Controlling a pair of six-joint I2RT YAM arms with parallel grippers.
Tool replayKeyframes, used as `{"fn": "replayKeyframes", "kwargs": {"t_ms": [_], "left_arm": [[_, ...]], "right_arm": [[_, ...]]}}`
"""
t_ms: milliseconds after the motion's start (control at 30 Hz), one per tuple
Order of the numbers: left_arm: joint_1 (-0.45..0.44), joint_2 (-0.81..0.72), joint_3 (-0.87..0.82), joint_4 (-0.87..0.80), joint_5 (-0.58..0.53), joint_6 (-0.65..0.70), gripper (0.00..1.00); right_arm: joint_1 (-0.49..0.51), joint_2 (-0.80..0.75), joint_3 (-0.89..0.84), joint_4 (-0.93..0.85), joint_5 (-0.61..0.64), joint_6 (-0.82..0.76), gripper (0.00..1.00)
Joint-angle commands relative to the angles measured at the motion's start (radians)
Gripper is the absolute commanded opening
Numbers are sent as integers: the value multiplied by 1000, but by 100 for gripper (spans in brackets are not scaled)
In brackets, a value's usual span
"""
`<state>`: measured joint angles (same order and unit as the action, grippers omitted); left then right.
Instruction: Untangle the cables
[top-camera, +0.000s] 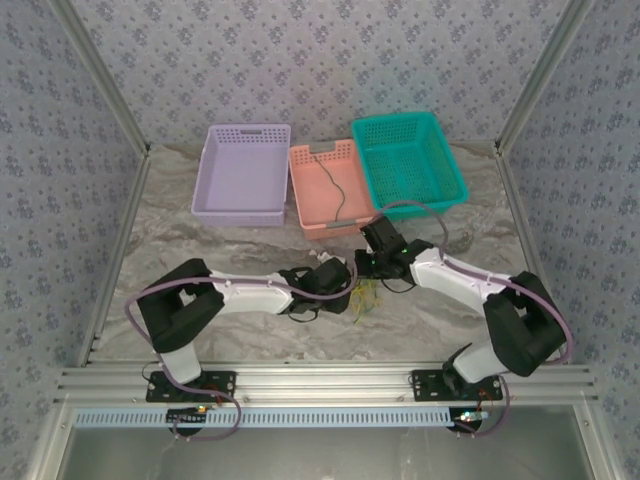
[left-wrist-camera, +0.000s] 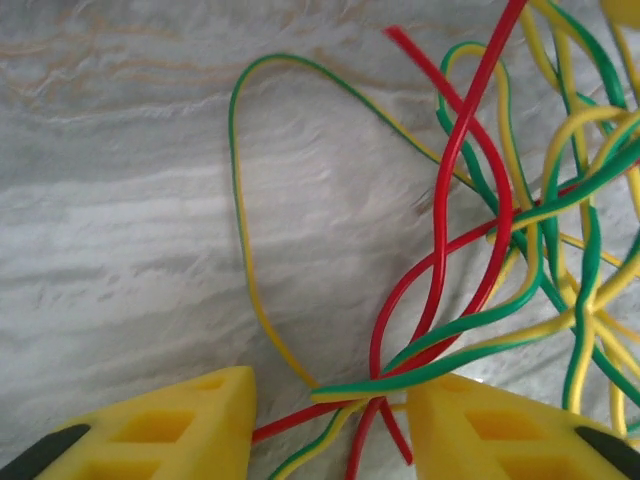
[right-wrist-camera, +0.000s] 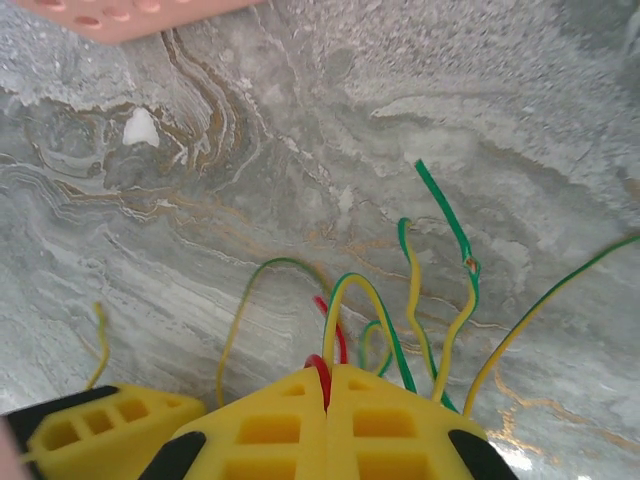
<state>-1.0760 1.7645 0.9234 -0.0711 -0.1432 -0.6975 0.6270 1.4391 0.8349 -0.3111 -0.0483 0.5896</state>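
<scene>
The cables (top-camera: 365, 295) lie in a tangled bunch of red and green-yellow wires on the marble table, between the two grippers. In the left wrist view my left gripper (left-wrist-camera: 330, 425) is open, its yellow fingers (left-wrist-camera: 150, 435) low on either side of a crossing of red cable (left-wrist-camera: 440, 250) and green-yellow cables (left-wrist-camera: 450, 365). My right gripper (right-wrist-camera: 326, 385) is shut on a loop of red cable (right-wrist-camera: 320, 368); green-yellow wires (right-wrist-camera: 440, 300) arch up beyond its tips. In the top view the left gripper (top-camera: 343, 285) and right gripper (top-camera: 366, 266) nearly meet over the bunch.
Three baskets stand at the back: purple (top-camera: 243, 135), salmon (top-camera: 305, 205) with a black cable (top-camera: 330, 185) inside, and teal (top-camera: 456, 170). The salmon basket's edge (right-wrist-camera: 120, 15) lies just beyond the right gripper. A left finger (right-wrist-camera: 100, 430) sits close beside the right gripper.
</scene>
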Motion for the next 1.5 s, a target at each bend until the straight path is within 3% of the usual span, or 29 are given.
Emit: {"fn": "replayKeyframes", "kwargs": {"t_ms": [0, 33, 67, 300, 800, 1133, 1467], "left_arm": [[-2, 58, 2, -23, -91, -12, 14], [-2, 57, -4, -31, -118, -21, 1], [-1, 53, -11, -38, -139, -29, 0], [13, -40, -82, -60, -205, -50, 0], [100, -173, -132, -179, -231, -83, 0], [120, -267, -132, -214, -209, -86, 0], [140, -244, -135, -234, -195, -79, 0]], "right_arm": [[-6, -71, 34, -83, 45, -16, 0], [-16, -88, 39, -100, 50, -19, 0], [-26, -104, 42, -116, 53, -21, 0], [-146, -243, 71, -208, 41, -36, 0], [-378, -398, 114, -313, -8, -30, 0], [-425, -467, 122, -365, -4, -26, 0], [-639, -552, 223, -469, -60, -19, 0]]}}
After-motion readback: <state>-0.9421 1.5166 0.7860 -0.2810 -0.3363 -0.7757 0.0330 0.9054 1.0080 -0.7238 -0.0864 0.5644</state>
